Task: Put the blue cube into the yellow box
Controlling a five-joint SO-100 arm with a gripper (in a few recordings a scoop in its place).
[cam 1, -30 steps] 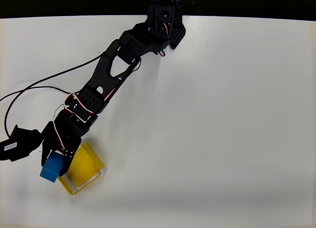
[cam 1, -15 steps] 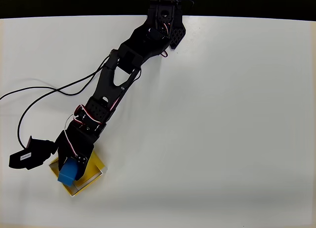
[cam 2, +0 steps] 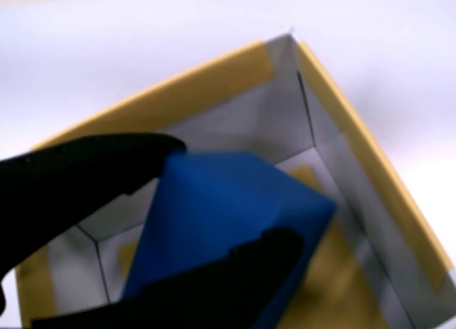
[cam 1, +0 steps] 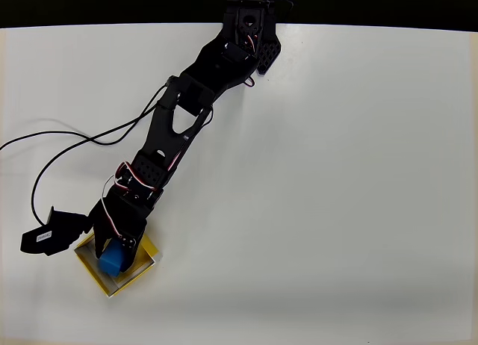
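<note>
Black arm stretches from its base at the far edge of the white counter (cam 1: 336, 173) down toward the lower left in the overhead view. Gripper (cam 1: 113, 252) sits over the yellow box (cam 1: 146, 249), fingers clamped on the blue cube (cam 1: 112, 259). In the wrist view the blue cube (cam 2: 228, 222) is pinched between two black fingers (cam 2: 78, 179), one along its upper left edge and one across its lower face, tilted, inside the walls of the yellow box (cam 2: 356, 151). Whether it touches the floor is unclear. A black cable (cam 1: 67, 147) loops across the counter left of the arm.
</note>
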